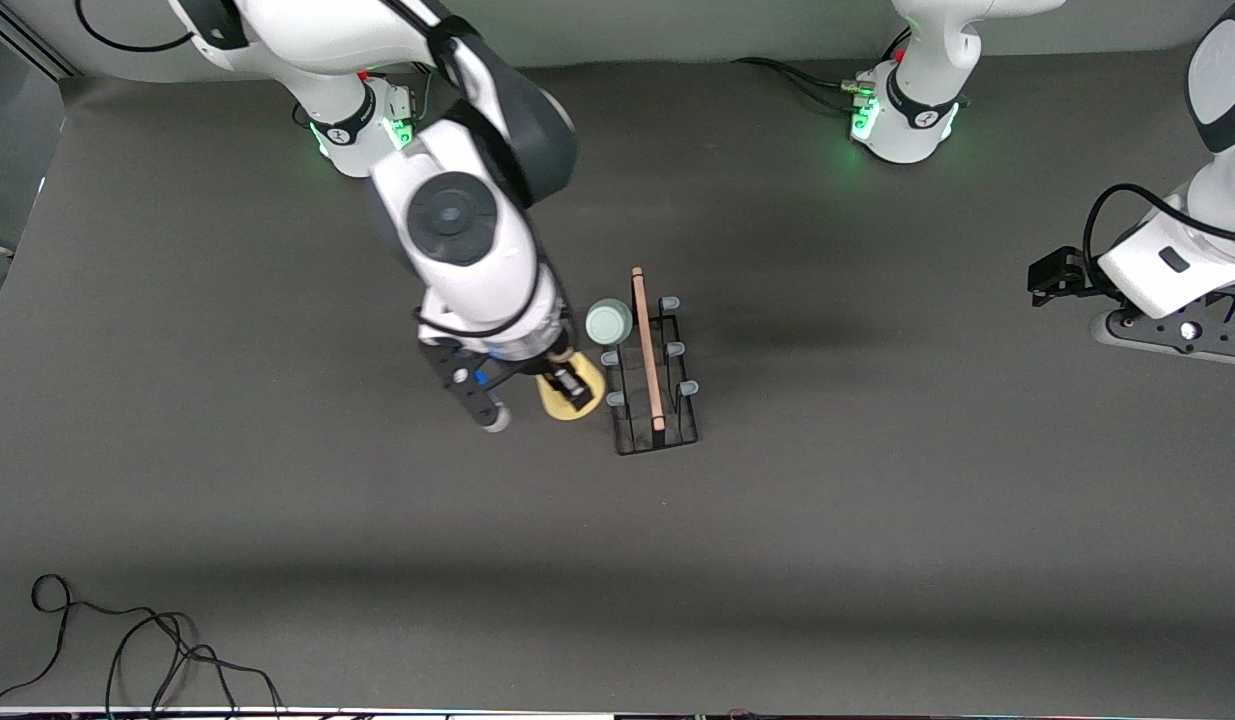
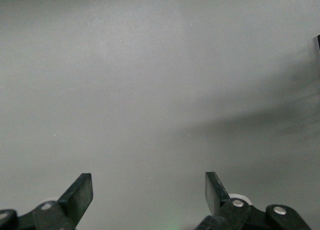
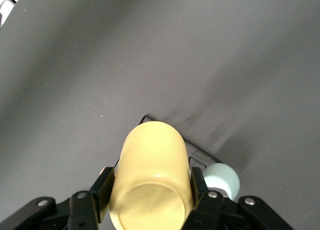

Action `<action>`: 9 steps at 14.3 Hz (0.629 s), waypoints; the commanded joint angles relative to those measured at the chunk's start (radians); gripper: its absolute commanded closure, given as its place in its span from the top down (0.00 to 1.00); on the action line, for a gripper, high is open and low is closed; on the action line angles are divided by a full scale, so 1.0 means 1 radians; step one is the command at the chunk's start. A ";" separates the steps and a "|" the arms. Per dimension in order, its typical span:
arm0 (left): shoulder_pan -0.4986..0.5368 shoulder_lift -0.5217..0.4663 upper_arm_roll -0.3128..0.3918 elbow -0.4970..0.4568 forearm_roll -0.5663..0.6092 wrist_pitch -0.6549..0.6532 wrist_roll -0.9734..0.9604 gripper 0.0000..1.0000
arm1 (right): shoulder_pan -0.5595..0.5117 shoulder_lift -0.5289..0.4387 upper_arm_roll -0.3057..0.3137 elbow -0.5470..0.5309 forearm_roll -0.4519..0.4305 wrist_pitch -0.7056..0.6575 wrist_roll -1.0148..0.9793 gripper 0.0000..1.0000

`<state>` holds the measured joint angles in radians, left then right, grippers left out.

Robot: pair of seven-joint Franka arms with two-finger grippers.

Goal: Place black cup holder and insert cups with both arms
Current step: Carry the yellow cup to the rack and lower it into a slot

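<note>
From the front view, the black rack [image 1: 655,375] stood near the middle of the grey table [image 1: 877,520], its wooden handle [image 1: 647,348] running along the top and pale-tipped pegs [image 1: 674,349] sticking out on either side. A mint cup [image 1: 609,321] sat upside down on the peg at the rack's corner toward my right arm's end, farthest from the front camera. My right gripper [image 1: 567,385] hung over the table just beside the rack, closed on the yellow cup [image 1: 573,398], and my own wrist and forearm covered much of that cup from above. My left gripper [image 1: 1052,275] waited well apart at its own end of the table, and from there I could make out its fingers. A loose black cable [image 1: 127,640] lay at the table's near edge. In the left wrist view, my two fingers [image 2: 80,192] stood wide apart with only bare table between them. In the right wrist view, my fingers [image 3: 103,190] pressed both sides of the yellow cup [image 3: 152,180], which lay tilted with its base toward the camera and hid most of the rack [image 3: 197,155]; the mint cup [image 3: 222,179] showed just beside it.
</note>
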<state>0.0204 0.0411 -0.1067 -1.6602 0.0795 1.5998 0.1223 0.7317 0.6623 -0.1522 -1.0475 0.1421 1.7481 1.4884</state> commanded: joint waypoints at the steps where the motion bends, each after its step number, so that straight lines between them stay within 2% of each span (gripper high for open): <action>1: -0.002 -0.006 0.005 0.003 -0.003 -0.012 -0.003 1.00 | 0.018 0.048 -0.004 0.040 0.005 -0.006 0.056 0.00; 4: 0.001 -0.006 0.005 0.005 -0.004 -0.008 0.004 1.00 | 0.020 0.094 -0.003 0.040 0.005 -0.004 0.072 0.00; 9: 0.004 -0.004 0.012 0.005 -0.003 -0.011 0.010 1.00 | 0.043 0.137 -0.003 0.037 0.005 0.077 0.078 0.00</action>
<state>0.0229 0.0411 -0.0987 -1.6597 0.0795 1.6000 0.1226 0.7642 0.7710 -0.1512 -1.0458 0.1421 1.8057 1.5335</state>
